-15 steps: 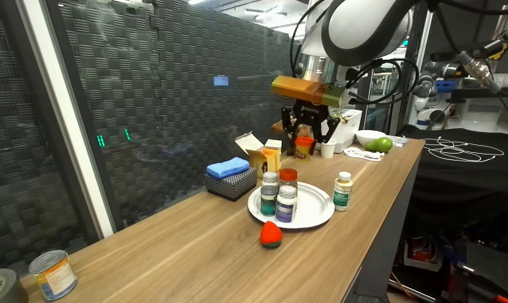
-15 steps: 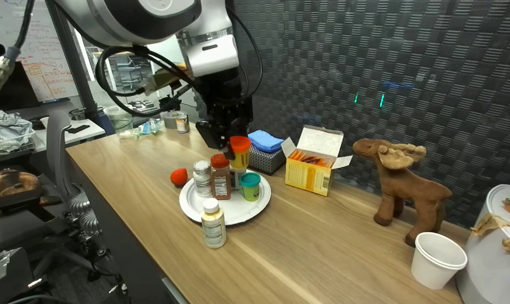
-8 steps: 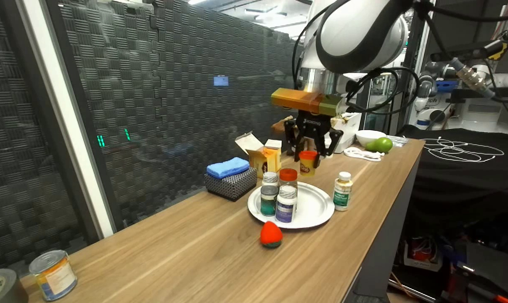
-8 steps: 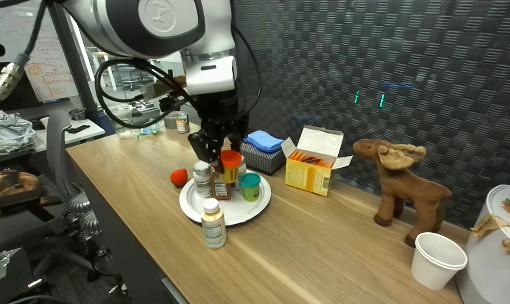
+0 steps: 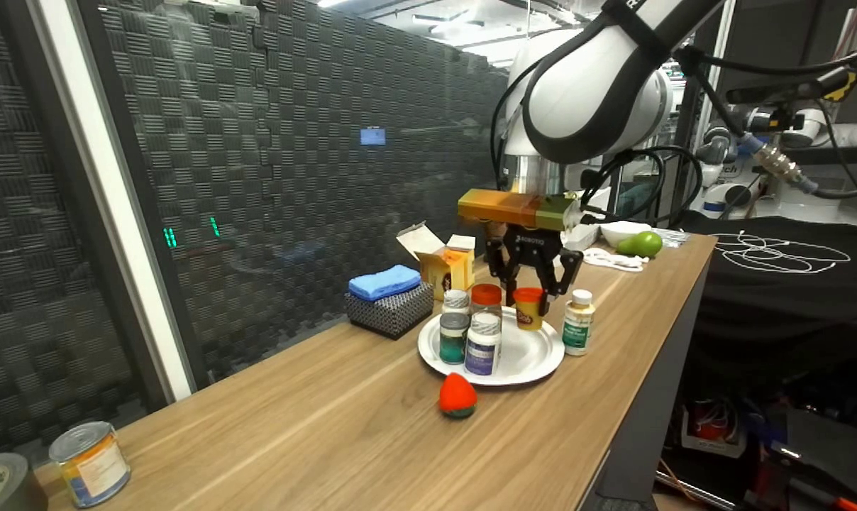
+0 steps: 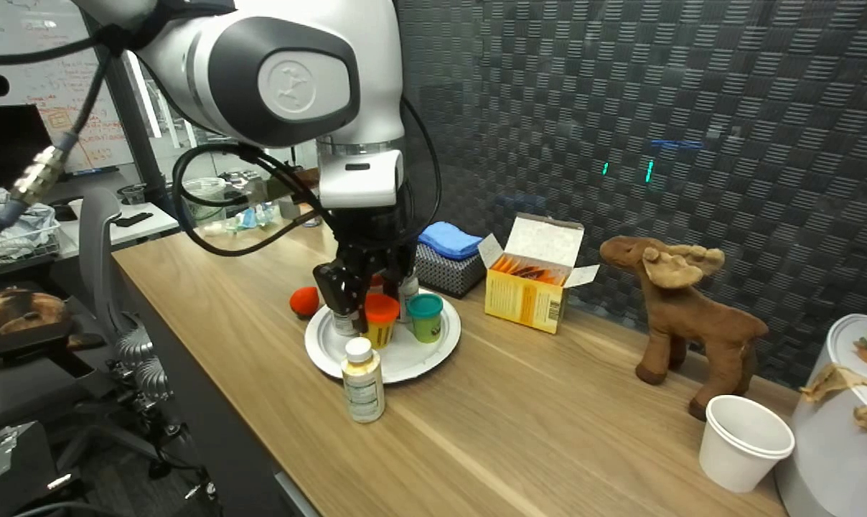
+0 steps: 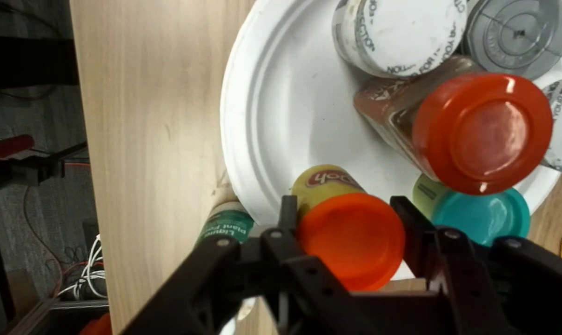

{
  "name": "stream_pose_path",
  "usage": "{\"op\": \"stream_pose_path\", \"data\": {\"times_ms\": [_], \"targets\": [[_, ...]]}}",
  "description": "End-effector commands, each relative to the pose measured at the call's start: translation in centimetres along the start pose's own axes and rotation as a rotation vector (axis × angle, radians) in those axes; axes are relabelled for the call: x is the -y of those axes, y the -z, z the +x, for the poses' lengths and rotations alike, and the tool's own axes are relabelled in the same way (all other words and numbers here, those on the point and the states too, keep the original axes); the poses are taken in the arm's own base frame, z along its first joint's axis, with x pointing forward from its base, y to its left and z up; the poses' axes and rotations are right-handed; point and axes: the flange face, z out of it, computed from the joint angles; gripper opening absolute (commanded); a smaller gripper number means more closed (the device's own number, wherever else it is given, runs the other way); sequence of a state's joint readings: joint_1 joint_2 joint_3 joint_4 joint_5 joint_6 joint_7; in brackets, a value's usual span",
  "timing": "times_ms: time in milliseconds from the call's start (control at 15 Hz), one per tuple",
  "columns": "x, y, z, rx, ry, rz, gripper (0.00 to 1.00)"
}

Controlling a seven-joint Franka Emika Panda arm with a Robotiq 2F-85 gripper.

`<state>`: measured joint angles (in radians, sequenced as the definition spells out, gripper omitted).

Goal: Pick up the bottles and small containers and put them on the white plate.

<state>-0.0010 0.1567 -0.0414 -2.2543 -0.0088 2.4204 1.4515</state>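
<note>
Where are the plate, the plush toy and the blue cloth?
Plate (image 7: 237,107): wrist view, on its rim.
Plush toy (image 6: 699,316): in an exterior view, on its body.
Blue cloth (image 5: 386,279): in an exterior view, on its top.

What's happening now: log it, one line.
gripper: holding red-lidded tub | over: white plate, contact unclear | off plate: white-capped bottle, red piece

Dark textured wall panelling (image 6: 656,108) is noted at two o'clock in an exterior view, a whiteboard (image 6: 102,136) at ten. In an exterior view, a white post (image 5: 111,199) is recorded at nine, a strip light (image 5: 331,3) at eleven, a wood-grain tabletop (image 5: 414,461) at six.
</note>
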Motion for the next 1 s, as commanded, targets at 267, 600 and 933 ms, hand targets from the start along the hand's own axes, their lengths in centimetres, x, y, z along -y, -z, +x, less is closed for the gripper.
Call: {"op": "stream_pose_path", "data": {"times_ms": [267, 600, 933], "targets": [[0.9, -1.4, 0.5, -0.011, -0.126, 0.003, 0.27], [1.3, -2.5, 1.3, -0.008, -0.200, 0.040, 0.27], [1.7, -3.9, 1.7, -0.009, -0.248, 0.071, 0.27]]}}
